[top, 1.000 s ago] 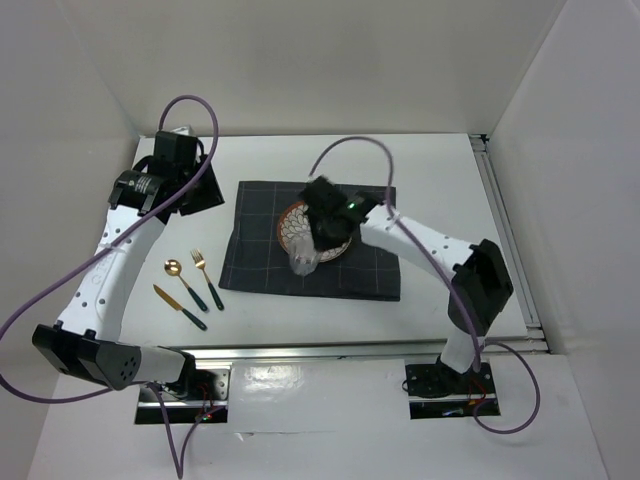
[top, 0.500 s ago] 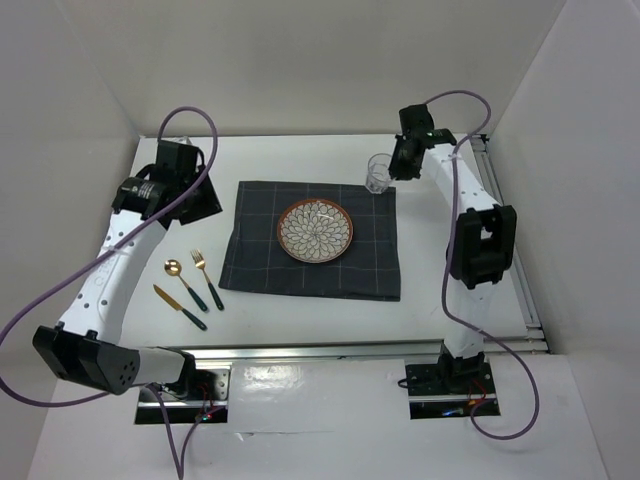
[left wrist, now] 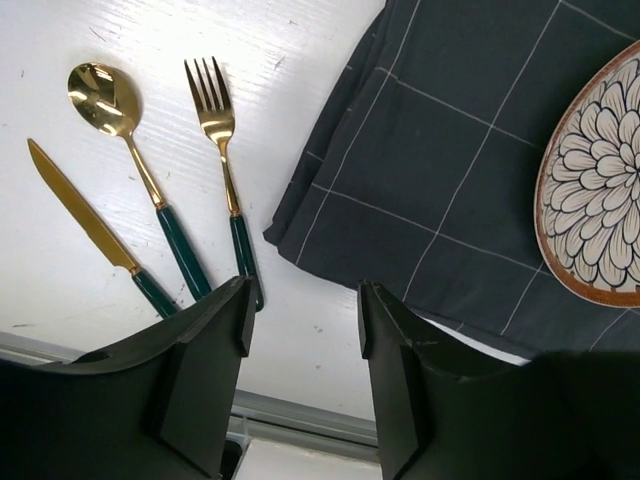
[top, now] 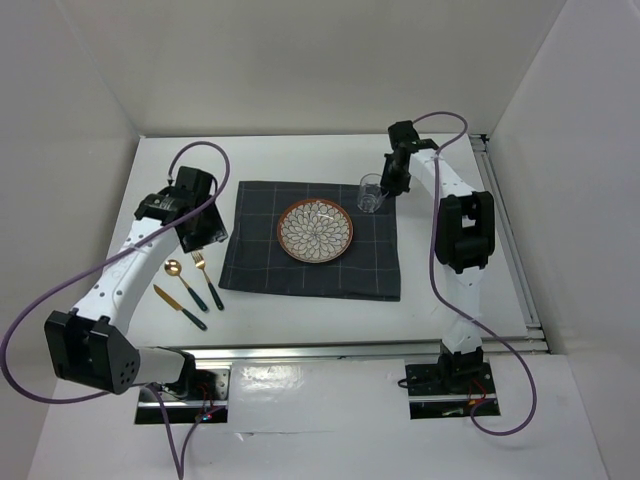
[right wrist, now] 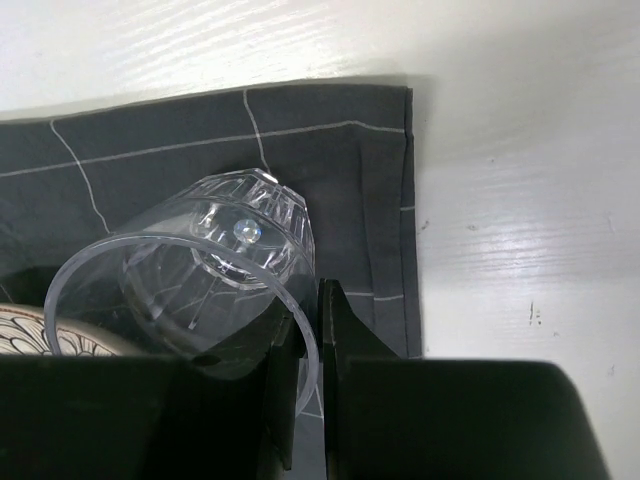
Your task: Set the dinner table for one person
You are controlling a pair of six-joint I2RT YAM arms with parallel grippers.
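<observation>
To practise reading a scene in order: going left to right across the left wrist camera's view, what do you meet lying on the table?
On the dinner table: knife → spoon → fork → dark grid-lined cloth → patterned plate, resting on that cloth.

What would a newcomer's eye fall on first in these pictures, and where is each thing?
A flower-patterned plate sits in the middle of the dark checked cloth on the white table. At the cloth's far right corner the right gripper pinches the rim of a clear glass. Left of the cloth lie a gold spoon, fork and knife, with the open left gripper close by.
</observation>
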